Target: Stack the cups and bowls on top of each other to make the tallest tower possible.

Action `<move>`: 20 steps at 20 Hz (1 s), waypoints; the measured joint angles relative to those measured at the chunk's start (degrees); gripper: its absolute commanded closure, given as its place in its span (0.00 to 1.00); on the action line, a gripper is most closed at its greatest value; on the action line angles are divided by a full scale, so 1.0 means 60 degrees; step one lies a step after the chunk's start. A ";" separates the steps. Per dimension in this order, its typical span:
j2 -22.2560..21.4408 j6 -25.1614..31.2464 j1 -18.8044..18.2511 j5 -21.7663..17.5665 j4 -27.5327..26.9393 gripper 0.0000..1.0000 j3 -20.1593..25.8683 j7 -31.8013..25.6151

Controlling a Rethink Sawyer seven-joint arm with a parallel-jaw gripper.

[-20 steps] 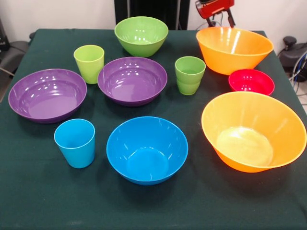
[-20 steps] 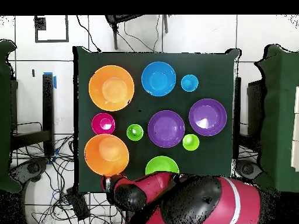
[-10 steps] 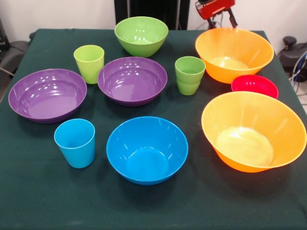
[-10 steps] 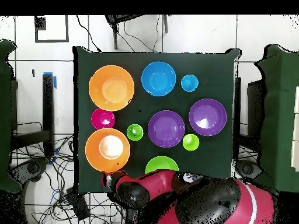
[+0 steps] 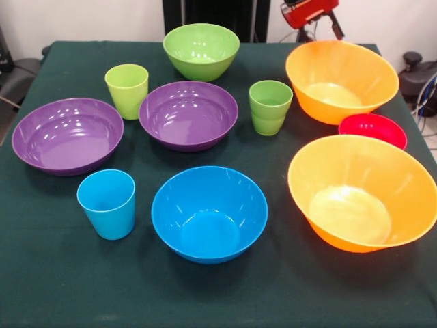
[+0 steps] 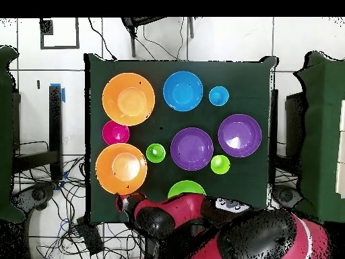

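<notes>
Gripper (image 5: 316,20) up behind the far orange bowl (image 5: 341,80), open. Just in front of that bowl, small red bowl (image 5: 373,129), wedged against the second orange bowl (image 5: 362,193). Further off across the desk (image 5: 61,287): ridged green cup (image 5: 270,107), purple bowls, blue bowl (image 5: 209,213), sky-blue cup (image 5: 106,203). No tower yet, everything separate.

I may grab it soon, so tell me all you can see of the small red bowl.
The small red bowl is glossy plastic, round, shallow, upright and empty. It sits on the green cloth, wedged between the two orange bowls; the nearer one's rim hides its front edge. Contact cannot be confirmed.
</notes>
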 measured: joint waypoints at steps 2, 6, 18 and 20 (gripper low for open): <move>0.0000 0.0000 -0.0139 0.0000 0.0000 0.00 0.0186 0.0000; 0.0000 0.0002 -0.0335 0.0000 -0.0023 0.00 0.0451 0.0000; -0.0033 0.0336 -0.0751 0.0056 -0.0037 0.00 0.0932 0.0000; -0.0077 0.0386 -0.0751 0.0081 -0.0037 0.00 0.0934 0.0000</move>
